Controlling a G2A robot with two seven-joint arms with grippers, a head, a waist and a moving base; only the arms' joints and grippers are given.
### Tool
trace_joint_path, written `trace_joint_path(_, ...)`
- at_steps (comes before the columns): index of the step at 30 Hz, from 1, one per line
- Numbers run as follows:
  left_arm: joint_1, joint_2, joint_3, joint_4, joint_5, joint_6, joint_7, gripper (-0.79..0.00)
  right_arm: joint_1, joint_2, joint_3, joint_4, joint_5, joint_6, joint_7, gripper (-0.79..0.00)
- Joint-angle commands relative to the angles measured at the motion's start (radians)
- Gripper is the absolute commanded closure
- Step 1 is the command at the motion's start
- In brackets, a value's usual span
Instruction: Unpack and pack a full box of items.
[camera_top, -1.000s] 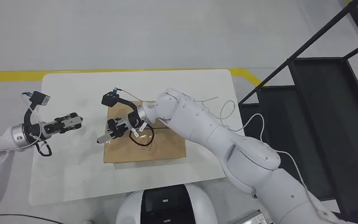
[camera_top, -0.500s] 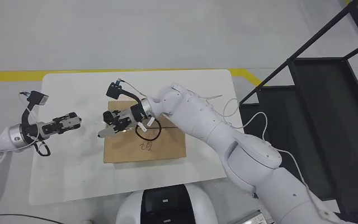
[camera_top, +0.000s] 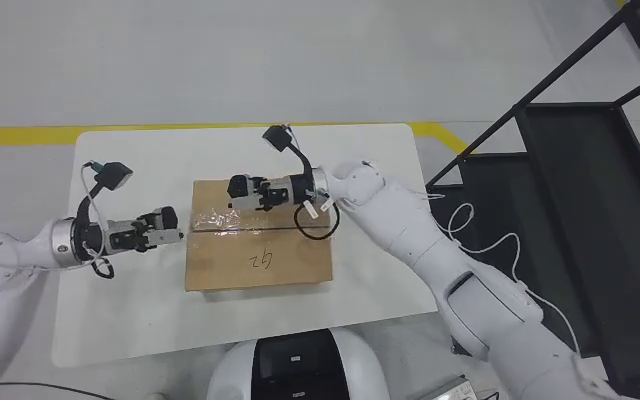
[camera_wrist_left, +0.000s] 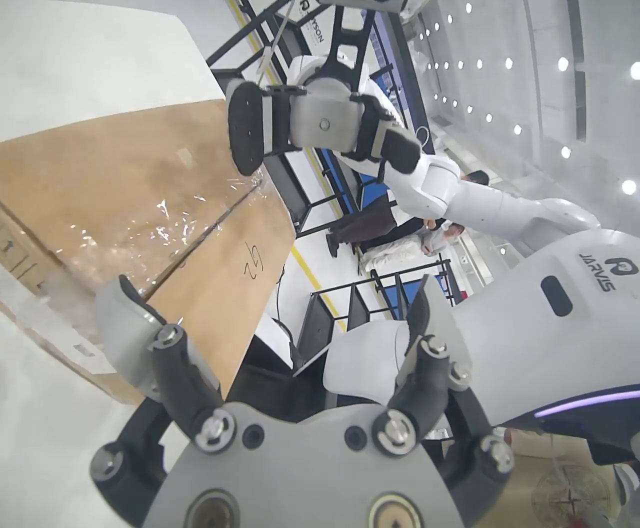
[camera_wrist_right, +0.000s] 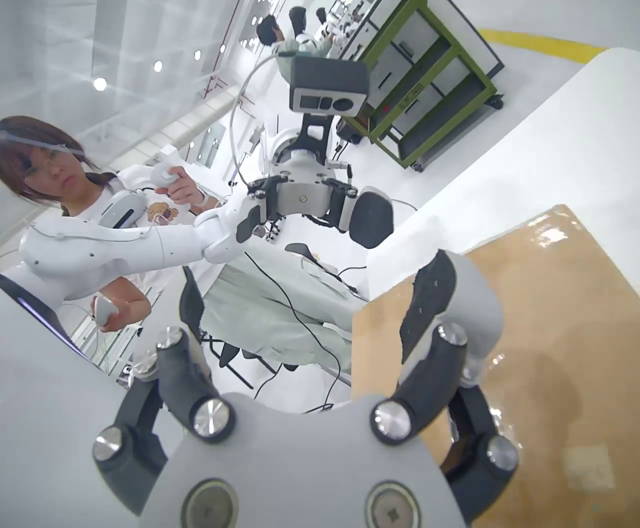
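Left gripper and right gripper (both spread) hang by the box.

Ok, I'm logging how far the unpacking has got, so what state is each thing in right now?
cardboard box: closed, flaps down, lying flat on the white table.
clear tape: stuck along the box's top seam, wrinkled.
left end effector: open, empty, beside the end of the box.
right end effector: open, empty, over the box top near the tape.
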Motion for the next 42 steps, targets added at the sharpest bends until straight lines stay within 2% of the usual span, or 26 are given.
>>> trace_joint_path(1, -0.028, -0.003, 0.039, 0.018, -0.001, -0.008, 0.008, -0.785, -0.032, 0.023, 0.036, -0.037, -0.019, 0.013, 0.013, -0.785)
trace_joint_path(9, -0.174, -0.035, 0.194, 0.189, -0.063, -0.025, 0.025, -0.785, -0.142, 0.070, 0.095, -0.151, -0.060, 0.106, 0.069, -0.785)
trace_joint_path(13, -0.218, -0.047, 0.236, 0.248, -0.083, -0.027, 0.027, -0.785, -0.162, 0.079, 0.109, -0.182, -0.079, 0.124, 0.066, -0.785)
trace_joint_path(18, -0.223, -0.036, 0.216, 0.279, -0.103, -0.030, 0.031, -0.785, -0.178, 0.085, 0.116, -0.220, -0.092, 0.133, 0.064, -0.785)
trace_joint_path(21, -0.203, -0.020, 0.169, 0.313, -0.019, -0.073, 0.074, -0.785, -0.179, 0.087, 0.115, -0.227, -0.097, 0.139, 0.064, -0.785)
trace_joint_path(24, -0.189, -0.012, 0.144, 0.329, 0.046, -0.072, 0.104, -0.785, -0.174, 0.087, 0.112, -0.225, -0.100, 0.144, 0.064, -0.785)
trace_joint_path(28, -0.192, -0.019, 0.170, 0.325, 0.115, -0.030, 0.153, -0.785, -0.165, 0.085, 0.104, -0.222, -0.101, 0.146, 0.066, -0.785)
trace_joint_path(36, -0.240, -0.044, 0.237, 0.350, 0.073, -0.031, 0.094, -0.785, -0.155, 0.085, 0.095, -0.219, -0.100, 0.147, 0.071, -0.785)
trace_joint_path(37, -0.245, -0.046, 0.239, 0.356, 0.072, -0.032, 0.089, -0.486, -0.155, 0.085, 0.095, -0.219, -0.098, 0.149, 0.071, -0.785)
trace_joint_path(39, -0.250, -0.047, 0.242, 0.364, 0.075, -0.026, 0.082, -0.172, -0.154, 0.085, 0.094, -0.219, -0.097, 0.149, 0.074, -0.785)
trace_joint_path(40, -0.252, -0.048, 0.242, 0.369, 0.079, -0.021, 0.082, -0.049, -0.154, 0.086, 0.094, -0.218, -0.096, 0.149, 0.074, -0.785)
trace_joint_path(41, -0.252, -0.048, 0.243, 0.372, 0.083, -0.014, 0.081, 0.000, -0.153, 0.086, 0.093, -0.219, -0.096, 0.148, 0.076, -0.785)
trace_joint_path(42, -0.253, -0.048, 0.243, 0.373, 0.085, -0.008, 0.078, 0.000, -0.153, 0.086, 0.094, -0.218, -0.094, 0.147, 0.077, -0.785)
